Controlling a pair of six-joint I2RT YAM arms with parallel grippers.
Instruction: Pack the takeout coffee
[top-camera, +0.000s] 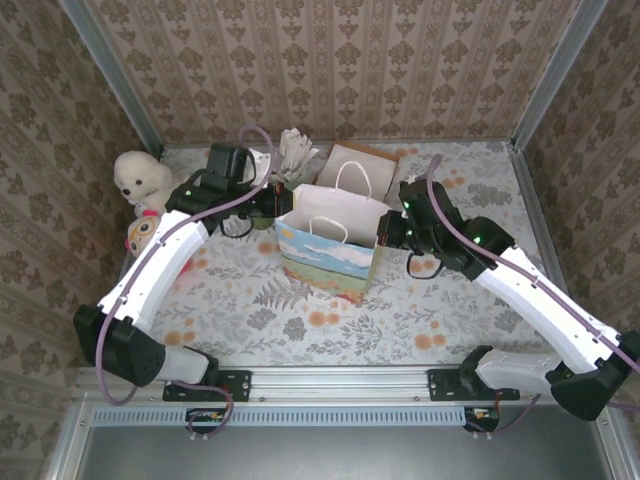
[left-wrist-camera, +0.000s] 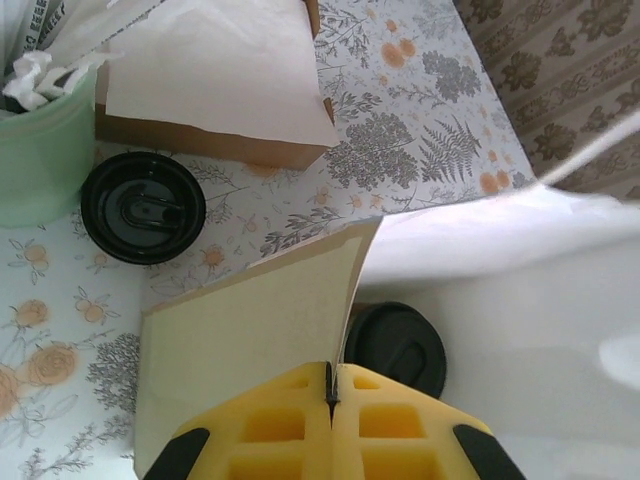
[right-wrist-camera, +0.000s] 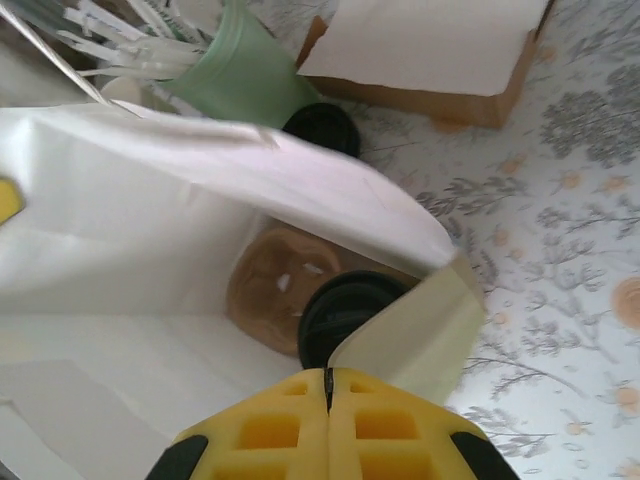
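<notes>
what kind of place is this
Probably a staged robot test booth: wallpapered panels in a metal frame, two arms bolted to a rail, and a paper bag on a floral tablecloth.

Top external: looks down from high behind the arm bases over the whole table (top-camera: 250, 320). Left wrist: faces down, close above the left rim of the paper bag (left-wrist-camera: 250, 330). Right wrist: likewise at its right rim. Share the bag's inside and the black-lidded cup (left-wrist-camera: 396, 347) there.

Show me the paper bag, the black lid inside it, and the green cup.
paper bag (top-camera: 325, 262): top external view, printed front.
black lid (left-wrist-camera: 397, 346): left wrist view, its top.
green cup (right-wrist-camera: 245, 75): right wrist view, side wall.
</notes>
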